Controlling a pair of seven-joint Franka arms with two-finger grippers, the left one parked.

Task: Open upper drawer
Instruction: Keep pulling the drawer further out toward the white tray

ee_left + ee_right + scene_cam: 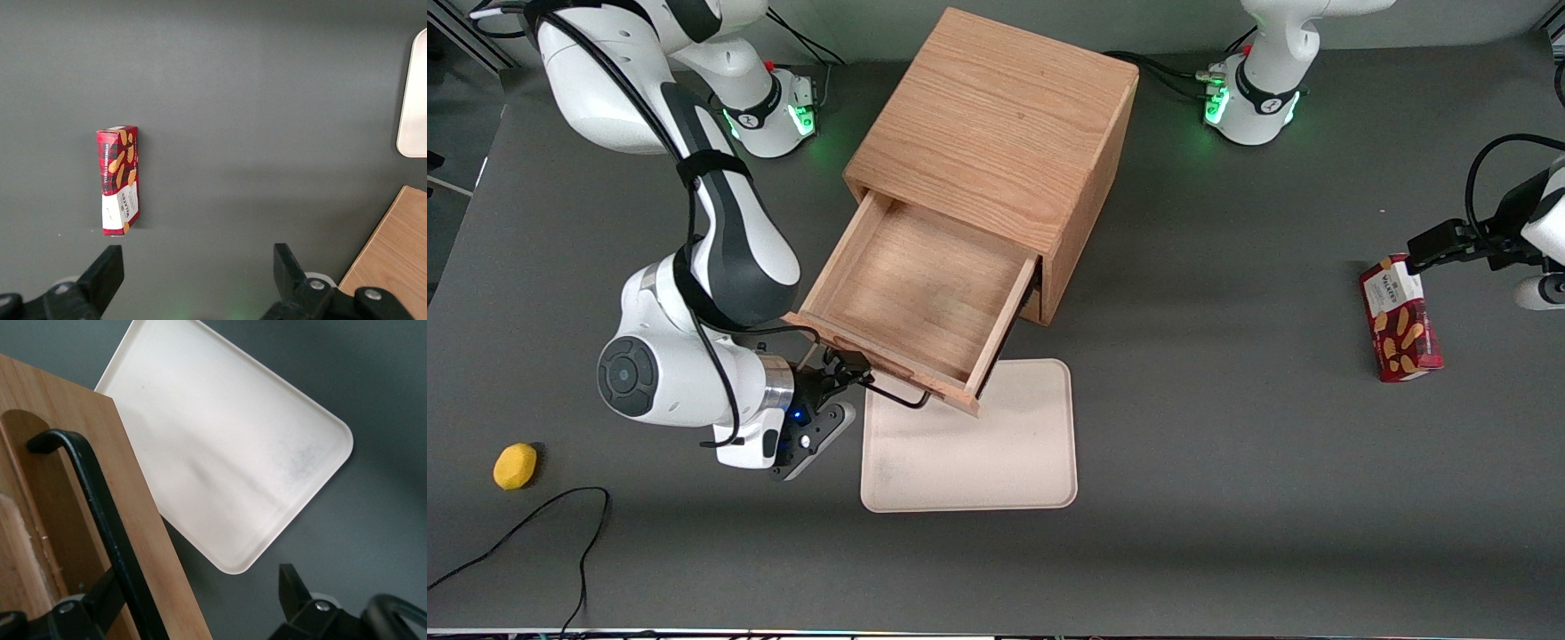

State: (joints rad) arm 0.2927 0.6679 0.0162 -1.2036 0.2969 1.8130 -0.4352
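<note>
The upper drawer (921, 298) is standing pulled far out of the cabinet (996, 151), its front hanging over the near edge of the pale tray (996, 453) lying on the table in front of the cabinet. The gripper (852, 378) is sitting at the drawer front's end toward the working arm, with its fingers (293, 590) spread and the black wire handle (100, 513) running between them, so it is not pinching anything. From here the likely trouble is overpulling: any further tug could be drawing the drawer right off its runners and dropping it onto the tray. Backing away crookedly could also be catching a finger on the handle and twisting the drawer or dragging the cabinet across the table.
</note>
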